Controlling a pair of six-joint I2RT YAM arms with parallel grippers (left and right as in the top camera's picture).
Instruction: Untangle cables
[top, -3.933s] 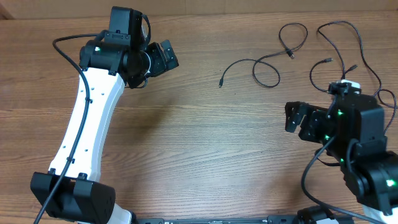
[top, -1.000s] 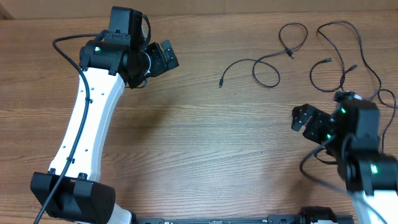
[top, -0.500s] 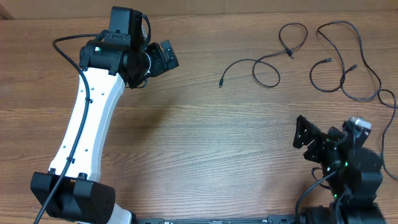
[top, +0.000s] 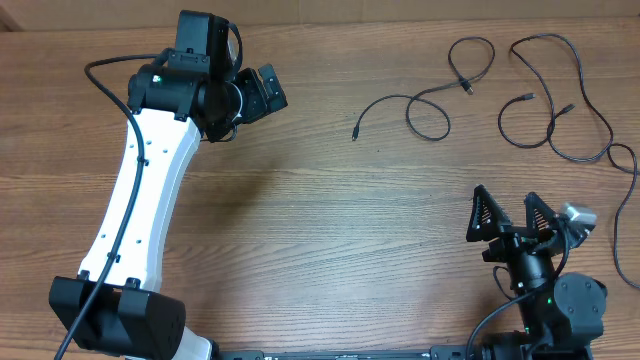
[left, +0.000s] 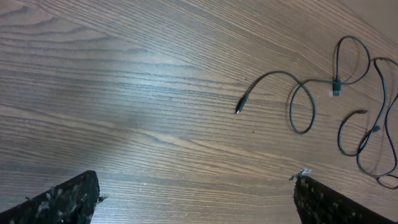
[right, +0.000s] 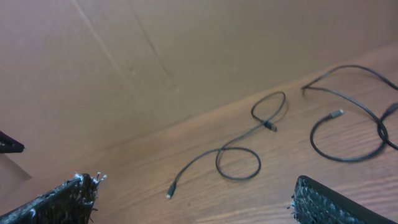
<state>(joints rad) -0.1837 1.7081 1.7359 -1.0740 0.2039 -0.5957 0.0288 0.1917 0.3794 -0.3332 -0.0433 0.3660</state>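
Note:
Two thin black cables lie apart on the wooden table at the far right. The shorter cable (top: 410, 97) has a plug at its left end and two loose loops. The longer cable (top: 503, 124) winds to its right, out to the table's right edge. Both show in the left wrist view, the shorter cable (left: 291, 112) and the longer cable (left: 341, 138), and in the right wrist view, the shorter cable (right: 239, 178) and the longer cable (right: 342, 160). My left gripper (top: 272, 90) is open and empty, far left of them. My right gripper (top: 506, 205) is open and empty, well in front of them.
The left arm (top: 140, 190) stretches from the front left corner to the far left of the table. A brown wall (right: 186, 56) stands behind the table's far edge. The right arm's base (top: 560, 300) sits at the front right.
My right arm has drawn back from beside the longer cable toward the front edge, and its open fingers now point toward the far side. The left arm and cables have not moved.

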